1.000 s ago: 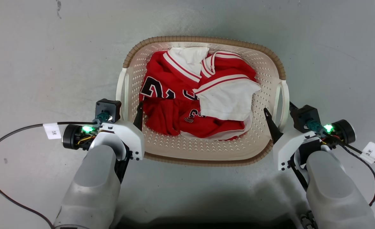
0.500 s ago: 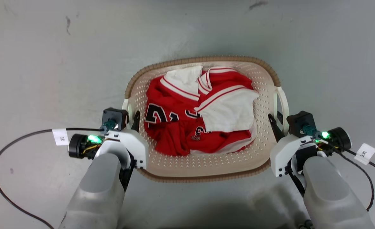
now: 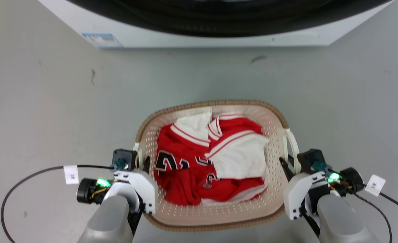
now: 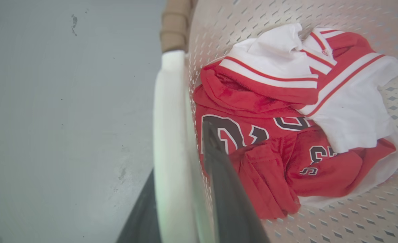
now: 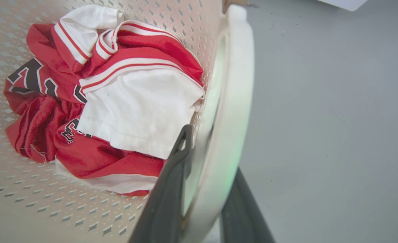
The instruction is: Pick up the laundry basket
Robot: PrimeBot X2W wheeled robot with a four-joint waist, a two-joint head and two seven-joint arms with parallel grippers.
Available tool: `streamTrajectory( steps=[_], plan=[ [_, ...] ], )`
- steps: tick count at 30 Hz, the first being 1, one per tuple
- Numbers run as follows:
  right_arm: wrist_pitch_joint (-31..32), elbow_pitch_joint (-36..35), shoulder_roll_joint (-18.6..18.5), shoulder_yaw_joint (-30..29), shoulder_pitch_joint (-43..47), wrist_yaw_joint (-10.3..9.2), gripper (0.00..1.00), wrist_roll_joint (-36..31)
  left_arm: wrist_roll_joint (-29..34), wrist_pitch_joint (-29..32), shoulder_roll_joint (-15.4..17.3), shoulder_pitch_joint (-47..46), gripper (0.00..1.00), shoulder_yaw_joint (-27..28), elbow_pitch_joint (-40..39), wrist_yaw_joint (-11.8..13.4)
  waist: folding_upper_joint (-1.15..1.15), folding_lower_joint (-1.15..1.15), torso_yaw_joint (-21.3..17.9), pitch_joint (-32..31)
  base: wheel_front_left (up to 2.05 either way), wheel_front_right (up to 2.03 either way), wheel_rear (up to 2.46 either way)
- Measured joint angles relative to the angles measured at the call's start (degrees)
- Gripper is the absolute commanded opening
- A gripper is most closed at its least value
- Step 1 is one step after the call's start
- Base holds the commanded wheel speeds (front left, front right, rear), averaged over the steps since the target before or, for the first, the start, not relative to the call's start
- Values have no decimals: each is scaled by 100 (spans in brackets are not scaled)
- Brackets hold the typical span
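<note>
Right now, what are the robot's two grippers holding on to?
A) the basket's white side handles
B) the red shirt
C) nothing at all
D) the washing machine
A: the left gripper has a dark finger on either side of the laundry basket's left handle, and the right gripper clamps the right handle the same way.

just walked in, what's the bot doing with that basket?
It is picking up the laundry basket with both arms. The left gripper is closed on the left handle and the right gripper on the right handle, each with one finger inside the basket and one outside. Red and white jerseys lie inside. A washer stands ahead. The basket is off the floor.
</note>
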Motion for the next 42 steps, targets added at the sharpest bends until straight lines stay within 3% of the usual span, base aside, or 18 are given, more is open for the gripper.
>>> streamTrajectory(
  steps=[16,30,42],
  plan=[
    [70,918,-3,584,200,0,0,413,-450,207,-31,401,0,-644,589,-25,0,-1,69,-1472,0,0,0],
    [668,1118,-36,1482,716,-3,0,1092,-1480,773,1,1131,0,-1722,587,-8,0,-1,47,-2579,0,0,0],
    [1012,1145,-31,2019,1172,-2,0,1562,-1915,978,69,1569,0,-2160,631,-9,0,-1,-16,-3328,0,0,0]
  ],
)
